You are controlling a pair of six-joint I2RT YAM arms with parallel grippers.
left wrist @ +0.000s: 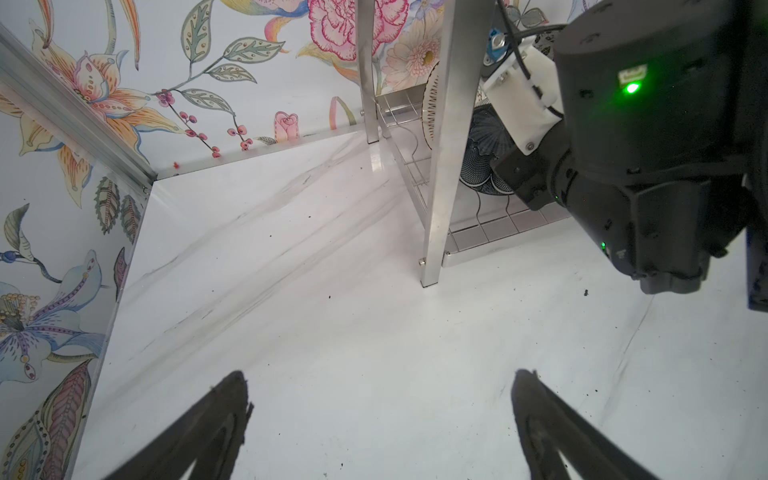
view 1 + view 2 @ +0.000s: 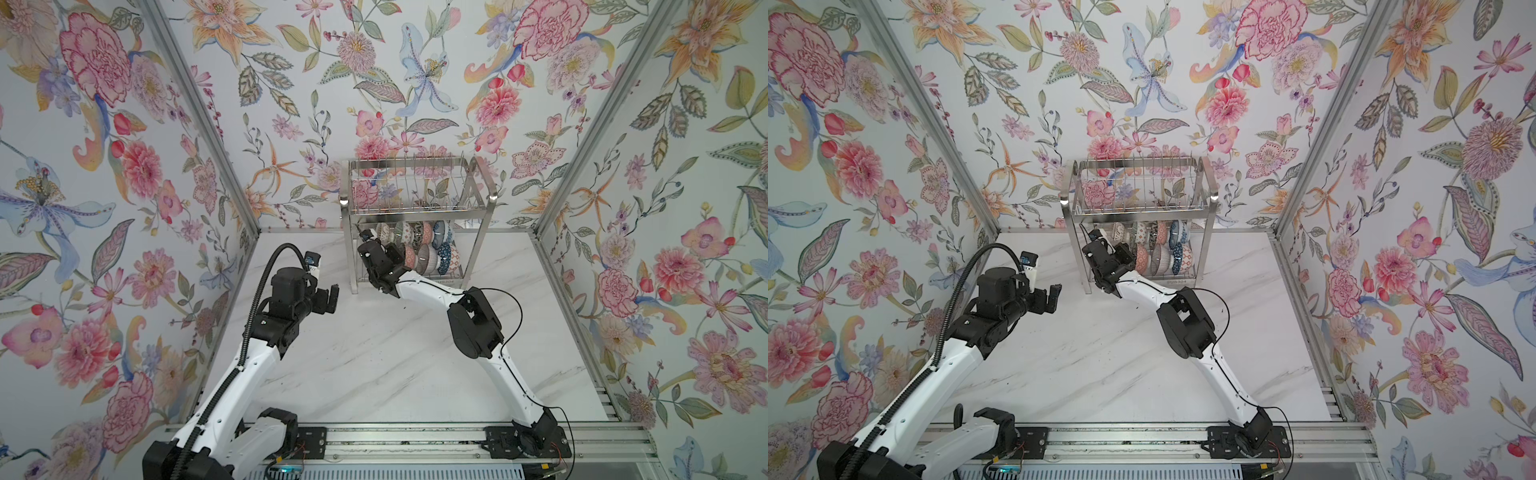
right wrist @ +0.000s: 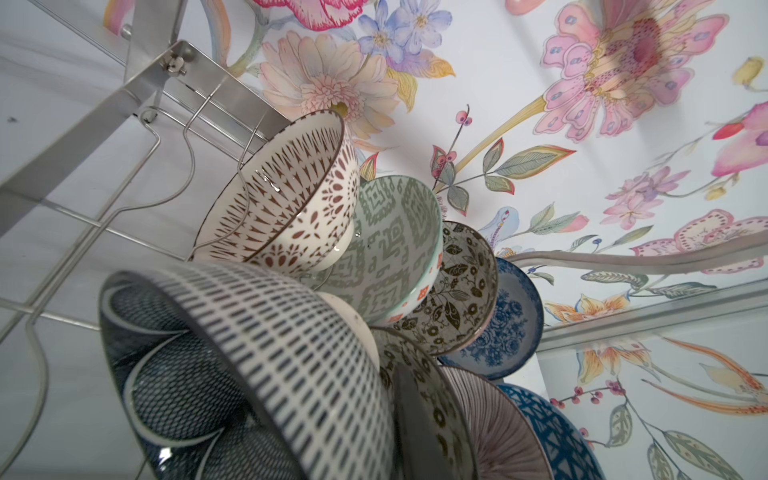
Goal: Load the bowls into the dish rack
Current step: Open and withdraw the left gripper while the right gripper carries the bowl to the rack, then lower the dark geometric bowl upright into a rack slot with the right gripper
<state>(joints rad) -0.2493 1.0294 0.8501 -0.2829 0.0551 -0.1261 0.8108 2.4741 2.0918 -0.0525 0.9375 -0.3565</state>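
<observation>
Placing step, it seems. Your right gripper (image 2: 391,254) pinched near-shut on dashed bowl (image 3: 291,353) rim, at dish rack (image 2: 415,212) lower shelf, frame centre, beside other bowls (image 2: 432,249). Left gripper (image 1: 380,382) wide open, empty, left of rack. Next: seat bowl between wires, then release gently.

Bowls (image 2: 428,254) on edge, two rows, dish rack (image 2: 415,216) lower shelf.

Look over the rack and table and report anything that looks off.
Nothing looks broken or spilled. The bowls all crowd the dish rack's lower shelf, leaning on one another; its upper shelf appears empty. Dark specks dot the table. The right gripper is shut on the dashed bowl at the row's end.
</observation>
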